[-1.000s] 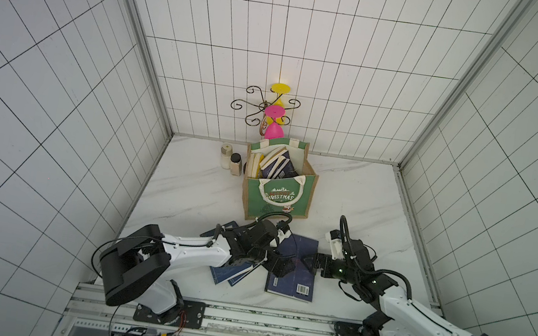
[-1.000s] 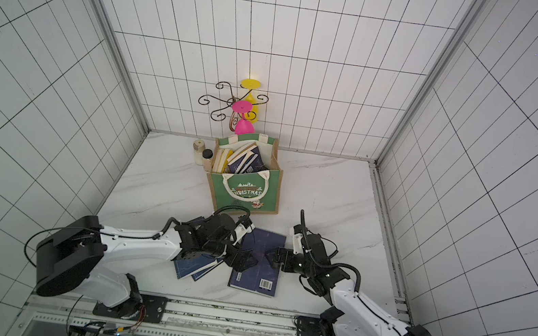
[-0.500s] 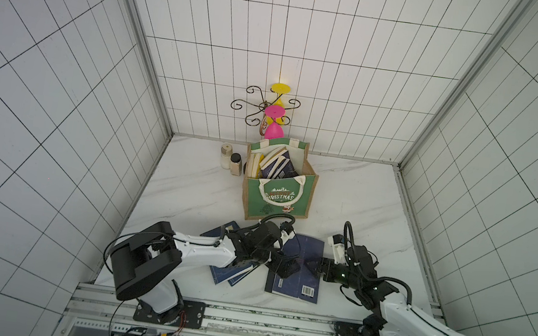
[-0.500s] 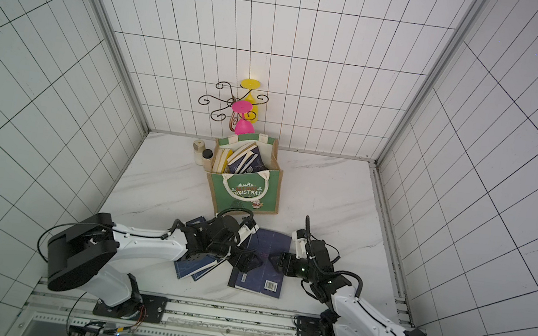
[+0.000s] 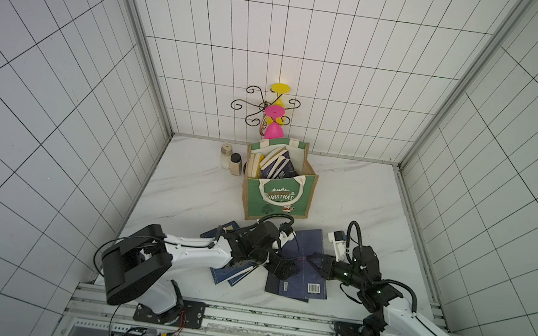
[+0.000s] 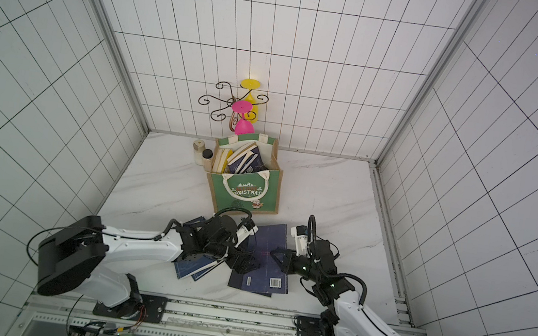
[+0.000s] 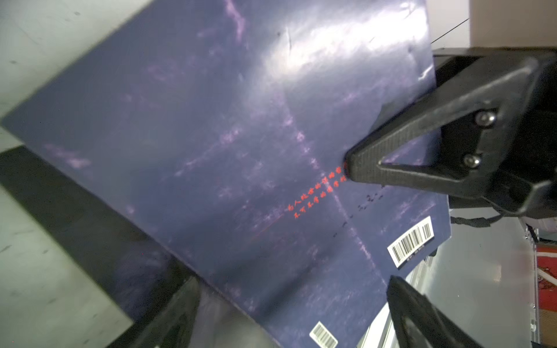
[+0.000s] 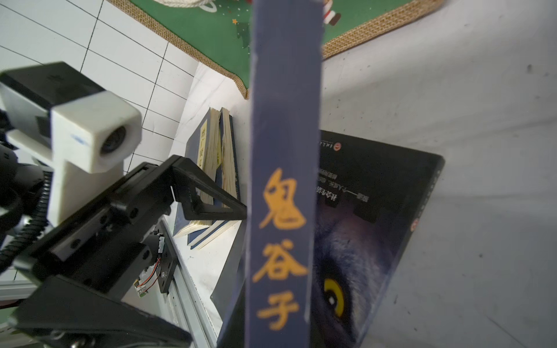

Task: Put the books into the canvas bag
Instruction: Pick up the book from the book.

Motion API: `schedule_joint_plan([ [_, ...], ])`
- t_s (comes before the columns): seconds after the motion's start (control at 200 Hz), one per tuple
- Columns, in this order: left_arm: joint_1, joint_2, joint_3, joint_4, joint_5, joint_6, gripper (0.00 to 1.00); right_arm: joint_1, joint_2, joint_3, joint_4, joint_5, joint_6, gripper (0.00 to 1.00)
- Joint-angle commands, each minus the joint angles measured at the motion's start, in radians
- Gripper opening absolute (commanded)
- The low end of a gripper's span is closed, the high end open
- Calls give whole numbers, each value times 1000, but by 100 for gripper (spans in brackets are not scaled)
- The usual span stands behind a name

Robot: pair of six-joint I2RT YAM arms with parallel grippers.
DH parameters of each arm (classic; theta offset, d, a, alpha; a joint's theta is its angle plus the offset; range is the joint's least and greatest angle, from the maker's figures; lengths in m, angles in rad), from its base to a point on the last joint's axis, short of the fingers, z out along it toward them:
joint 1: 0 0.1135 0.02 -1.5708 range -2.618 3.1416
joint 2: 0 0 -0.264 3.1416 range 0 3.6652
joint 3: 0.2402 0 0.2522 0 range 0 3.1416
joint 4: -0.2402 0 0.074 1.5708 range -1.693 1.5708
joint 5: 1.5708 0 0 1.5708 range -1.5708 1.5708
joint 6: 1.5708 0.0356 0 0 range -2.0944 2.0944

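The navy book looks glossy and scuffed, the canvas bag coarse-woven, the tabletop smooth and marbled.

Canvas bag sits mid-counter, books stuffed inside. Two jars right beside its left wall, wire rack behind it. In front of the bag: top book on a bottom book, second pile front-left.
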Motion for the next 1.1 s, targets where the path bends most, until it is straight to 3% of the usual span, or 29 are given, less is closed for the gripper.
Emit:
schedule_joint_plan([
  [0.0, 35, -116, 87, -200, -51, 74, 97, -7, -35, 0, 25, -90, -36, 0],
  [0.23, 64, -349, 228, -451, -52, 206, 97, -7, -108, 59, 44, -358, -90, 0],
  [0.38, 73, -417, 352, -616, -53, 306, 97, -5, -136, 99, 74, -548, -89, 0],
  [0.495, 76, -420, 426, -700, 11, 378, 97, 19, -165, 60, 303, -630, 64, 0],
  [0.62, 76, -378, 463, -754, 94, 428, 97, 82, -192, 86, 365, -653, 99, 0],
  [0.74, 66, -344, 469, -767, 132, 443, 97, 141, -190, 156, 266, -649, 27, 0],
  [1.009, -54, -333, 451, -790, 157, 461, 97, 157, -192, 239, 215, -667, -12, 0],
  [1.094, -62, -352, 443, -788, 178, 463, 83, 156, -182, 277, 133, -662, -72, 0],
])
